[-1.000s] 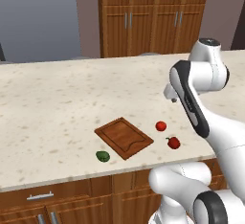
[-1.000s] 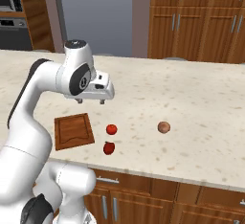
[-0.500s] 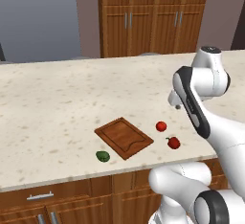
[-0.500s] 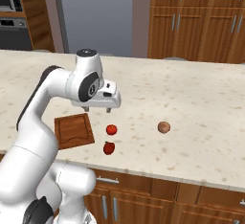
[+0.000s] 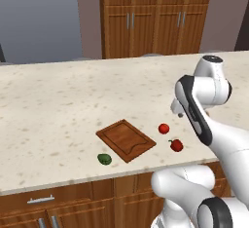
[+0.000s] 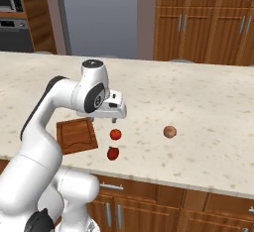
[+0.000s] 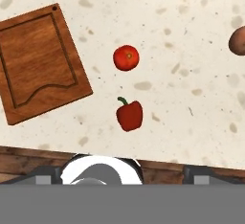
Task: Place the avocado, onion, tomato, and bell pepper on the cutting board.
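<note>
On the speckled counter [image 5: 58, 110], all 4 pieces of produce are seen lying off the cutting board [image 5: 126, 140], so no placement is judged done yet. The gripper [image 6: 105, 118] is held above the counter between the board and the tomato [image 7: 126, 57], with nothing carried; its jaws are parted.

The tomato sits just beside the board's right edge, the bell pepper [image 7: 129, 115] nearer the counter's front edge, the onion [image 6: 169, 132] well apart to the right, and the avocado [image 5: 104, 159] off the board's near-left corner.

Several risks are judged likely. The 2 red items lie near each other, so a descent on one could nudge the other. The tomato and onion are round and could roll if touched off-centre, and the pepper could be knocked over the front edge. The pepper may also be mistaken for the tomato.

In the hand view the pepper's long axis runs from its green stem, pointing toward the tomato, down to its blunt base; the board's long axis runs steeply toward the counter edge.
</note>
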